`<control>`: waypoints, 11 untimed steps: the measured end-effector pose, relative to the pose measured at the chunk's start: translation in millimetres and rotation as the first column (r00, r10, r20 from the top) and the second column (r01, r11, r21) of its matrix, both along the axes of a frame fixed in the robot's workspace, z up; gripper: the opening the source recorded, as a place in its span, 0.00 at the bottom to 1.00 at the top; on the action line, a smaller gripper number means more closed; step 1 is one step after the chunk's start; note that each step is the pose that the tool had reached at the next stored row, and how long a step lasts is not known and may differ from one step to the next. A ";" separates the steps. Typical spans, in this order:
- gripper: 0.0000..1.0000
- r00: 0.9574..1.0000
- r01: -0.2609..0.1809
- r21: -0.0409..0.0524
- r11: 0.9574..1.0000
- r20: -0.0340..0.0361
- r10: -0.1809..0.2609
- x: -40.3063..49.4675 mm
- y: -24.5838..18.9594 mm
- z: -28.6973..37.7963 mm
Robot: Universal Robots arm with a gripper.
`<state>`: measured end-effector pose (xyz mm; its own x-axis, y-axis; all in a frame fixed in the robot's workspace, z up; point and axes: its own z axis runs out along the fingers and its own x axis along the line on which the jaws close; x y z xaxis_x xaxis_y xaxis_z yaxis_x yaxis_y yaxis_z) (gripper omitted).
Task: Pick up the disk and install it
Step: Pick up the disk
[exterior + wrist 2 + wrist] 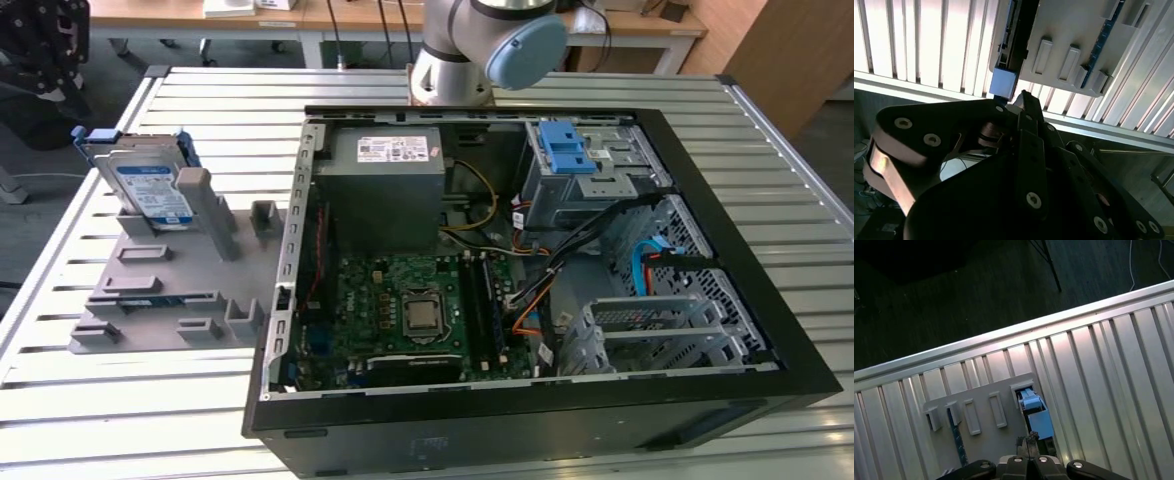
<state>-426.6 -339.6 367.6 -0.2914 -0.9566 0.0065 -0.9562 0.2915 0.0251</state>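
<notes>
Since the disk (pixel 147 185) is standing on edge in the grey holder (pixel 174 290) at the exterior view's upper left, we're guessing it's being kept upright so its top edge is easy to pinch. Our tool (pixel 1028 444) is pointing down toward it, clenched on nothing. In the first wrist view we're seeing the disk edge-on, label hidden, and the gripper is getting cut off at the bottom.

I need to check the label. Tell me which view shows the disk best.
The exterior view: the disk stands on edge in the grey holder, label facing the camera. Both wrist views show just its blue-framed edge.
</notes>
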 end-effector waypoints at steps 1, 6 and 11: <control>0.11 1.000 0.000 0.000 1.000 0.000 0.000 0.0 0.0 0.0; 0.11 1.000 -0.027 0.000 1.000 0.000 0.027 0.1 -0.1 -0.3; 0.11 0.996 -0.085 0.001 0.996 0.000 0.085 0.7 0.2 -0.8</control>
